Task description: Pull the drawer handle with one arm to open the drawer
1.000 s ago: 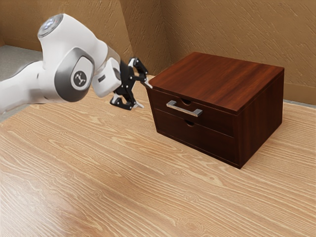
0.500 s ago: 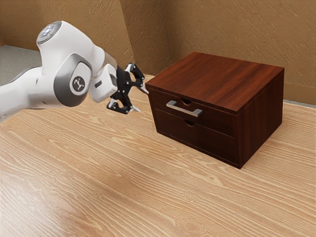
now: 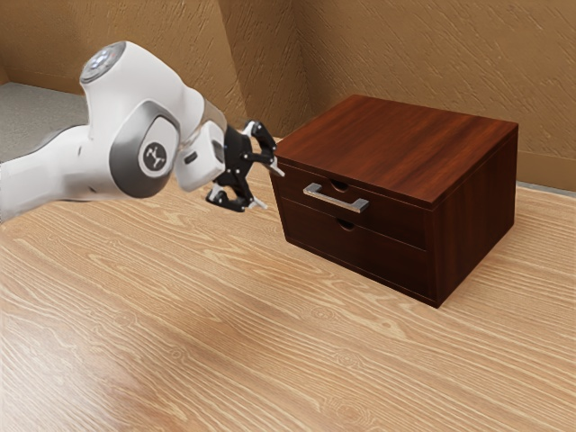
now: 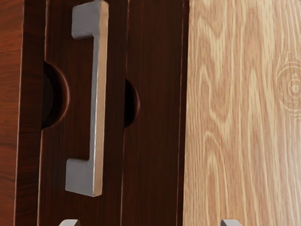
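Note:
A dark wooden cabinet (image 3: 396, 144) with two drawers stands on a table top at the exterior view's right. The upper drawer front (image 3: 378, 209) carries a silver bar handle (image 3: 336, 198) and sits flush with the cabinet. My black gripper (image 3: 268, 187) hovers just off the cabinet's near corner, to the exterior view's left of the handle, open and holding nothing. In the wrist view the handle (image 4: 91, 99) lies ahead of my hand on the drawer front (image 4: 113, 141), and two grey fingertips (image 4: 69, 222) stand far apart.
A light wood table top spreads in front of the cabinet and under my arm. Brown walls (image 3: 405, 54) rise behind the cabinet. The lower drawer (image 3: 360, 247) has only a cut-out notch.
My hand dipped and drew slightly away from the cabinet, then moved back toward its near corner. The fingers stayed open. The drawer has not moved.

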Motion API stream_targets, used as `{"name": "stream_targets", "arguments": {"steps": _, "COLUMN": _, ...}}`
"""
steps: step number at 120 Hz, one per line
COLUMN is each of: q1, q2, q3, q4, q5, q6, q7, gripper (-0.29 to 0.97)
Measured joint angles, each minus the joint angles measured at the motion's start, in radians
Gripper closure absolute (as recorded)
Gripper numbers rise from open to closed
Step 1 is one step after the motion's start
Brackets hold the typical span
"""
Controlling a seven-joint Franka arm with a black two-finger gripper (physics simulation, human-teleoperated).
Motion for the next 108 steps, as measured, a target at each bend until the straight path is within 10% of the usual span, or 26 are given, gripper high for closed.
{"name": "stream_targets", "arguments": {"steps": 57, "q1": -0.167, "q2": 0.023, "q3": -0.002, "q4": 0.004, "q5": -0.013, "q6": 0.002, "q7": 0.010, "gripper": 0.36}}
{"name": "stream_targets", "arguments": {"steps": 108, "q1": -0.108, "q2": 0.038, "q3": -0.002, "q4": 0.008, "q5": -0.018, "q6": 0.004, "q7": 0.013, "gripper": 0.39}}
